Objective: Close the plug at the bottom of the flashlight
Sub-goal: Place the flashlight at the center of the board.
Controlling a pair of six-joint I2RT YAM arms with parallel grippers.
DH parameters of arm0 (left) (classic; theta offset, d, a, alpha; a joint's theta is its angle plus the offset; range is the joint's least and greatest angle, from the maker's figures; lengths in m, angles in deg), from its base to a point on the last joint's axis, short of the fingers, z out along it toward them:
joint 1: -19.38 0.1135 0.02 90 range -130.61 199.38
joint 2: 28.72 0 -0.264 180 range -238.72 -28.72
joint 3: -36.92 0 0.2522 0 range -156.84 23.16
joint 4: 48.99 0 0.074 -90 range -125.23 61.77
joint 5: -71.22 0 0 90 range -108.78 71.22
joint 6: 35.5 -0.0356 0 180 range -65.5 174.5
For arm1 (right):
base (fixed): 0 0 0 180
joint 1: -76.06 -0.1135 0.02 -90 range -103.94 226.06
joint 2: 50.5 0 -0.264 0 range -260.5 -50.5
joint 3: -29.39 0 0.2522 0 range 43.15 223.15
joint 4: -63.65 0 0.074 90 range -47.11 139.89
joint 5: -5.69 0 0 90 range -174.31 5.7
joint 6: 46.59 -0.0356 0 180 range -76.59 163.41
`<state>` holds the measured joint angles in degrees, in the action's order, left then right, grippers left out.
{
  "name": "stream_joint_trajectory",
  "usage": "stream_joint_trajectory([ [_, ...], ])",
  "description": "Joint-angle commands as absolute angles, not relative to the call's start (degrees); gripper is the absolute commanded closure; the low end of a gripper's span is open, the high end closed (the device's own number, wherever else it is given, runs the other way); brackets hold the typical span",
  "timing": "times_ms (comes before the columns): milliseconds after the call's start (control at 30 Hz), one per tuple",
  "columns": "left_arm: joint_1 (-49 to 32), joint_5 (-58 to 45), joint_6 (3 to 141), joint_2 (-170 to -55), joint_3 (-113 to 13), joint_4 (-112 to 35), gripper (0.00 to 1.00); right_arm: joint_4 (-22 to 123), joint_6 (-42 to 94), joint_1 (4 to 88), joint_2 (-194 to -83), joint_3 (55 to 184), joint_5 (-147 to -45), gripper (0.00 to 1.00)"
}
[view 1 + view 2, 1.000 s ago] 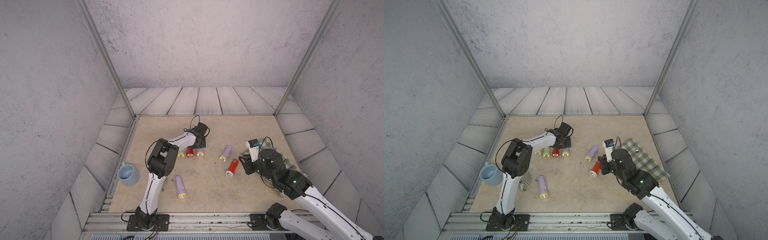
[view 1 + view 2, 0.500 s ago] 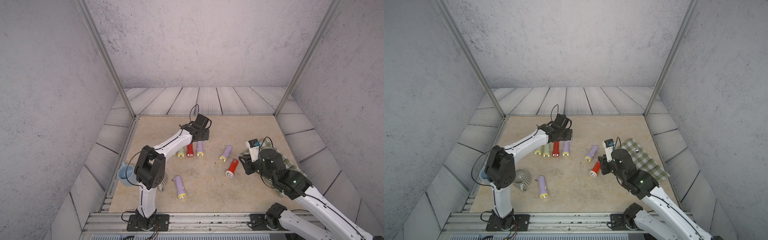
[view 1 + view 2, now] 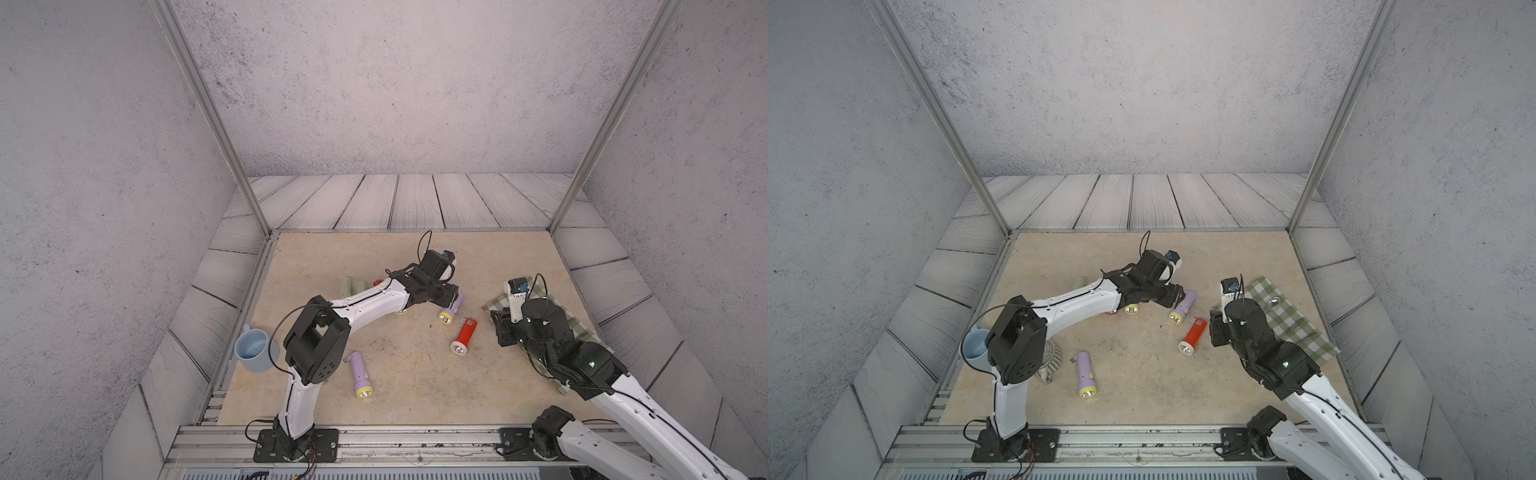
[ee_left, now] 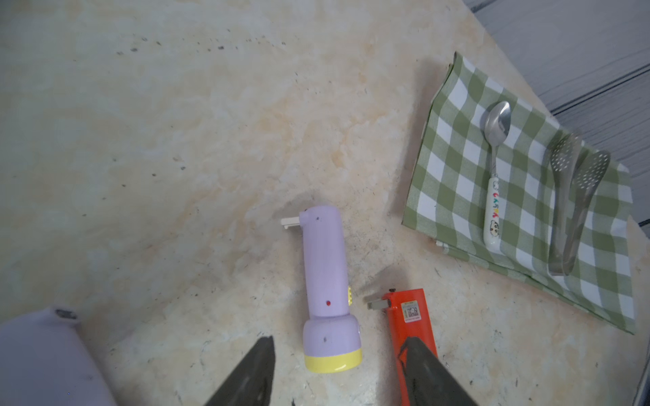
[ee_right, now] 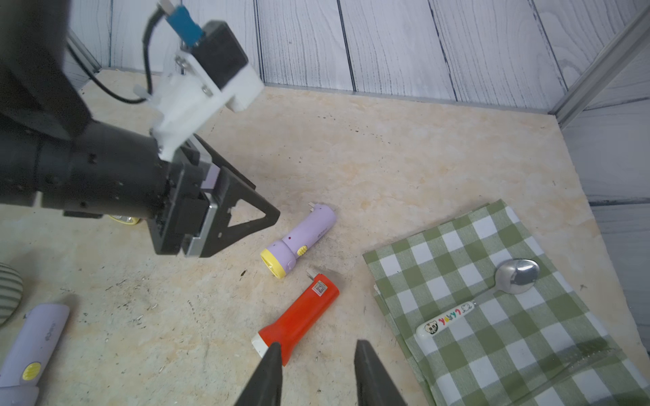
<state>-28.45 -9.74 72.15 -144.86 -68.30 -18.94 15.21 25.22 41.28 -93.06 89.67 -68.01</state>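
Approach work, by my reading: nothing was held yet. In both top views the left gripper (image 3: 449, 296) hung over the lilac flashlight (image 3: 452, 308), hiding its far end from the camera. That flashlight lay on the table (image 3: 395, 257) near its middle. The red flashlight (image 3: 465, 334) lay just beside it, and the right gripper (image 3: 500, 328) sat close to the red one, at the edge of the checked cloth (image 3: 584, 332).

From the left wrist, the jaws stood apart and empty, framing the lilac head. The white plug (image 4: 290, 222) stuck out sideways at the far end of the body, plainly unfolded.

From the right wrist, those jaws were likewise apart and empty, above the red flashlight's lens end. A second plug (image 5: 311, 274) stuck out of the red tail. This view also showed the left gripper raised clear of the lilac barrel.

Next, I judged, one gripper had to pin the lilac body while a fingertip pushed the plug flat into its recess. A loose barrel would likely roll away.
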Motion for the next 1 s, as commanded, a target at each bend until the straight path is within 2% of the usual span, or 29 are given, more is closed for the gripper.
stream_joint_trajectory([
  [0,-28.99,-7.63,69.85,-148.21,-73.05,-18.21,0.38,14.61,23.86,42.27,-92.20,89.72,-67.16,0.58],
  [100,-29.47,-8.01,68.75,-151.70,-76.77,-16.08,0.38,14.80,23.39,43.29,-92.49,89.55,-68.95,0.50],
  [167,-29.70,-8.29,68.18,-153.73,-78.88,-14.94,0.38,15.20,23.35,43.75,-92.63,89.44,-70.08,0.48],
  [700,-32.95,-23.02,62.77,-169.01,-98.10,0.13,0.38,17.66,22.53,46.31,-93.08,88.14,-75.88,0.48],
  [967,-32.90,-23.36,62.85,-173.60,-101.98,3.12,0.38,18.44,22.08,47.75,-93.38,87.60,-77.93,0.48],
])
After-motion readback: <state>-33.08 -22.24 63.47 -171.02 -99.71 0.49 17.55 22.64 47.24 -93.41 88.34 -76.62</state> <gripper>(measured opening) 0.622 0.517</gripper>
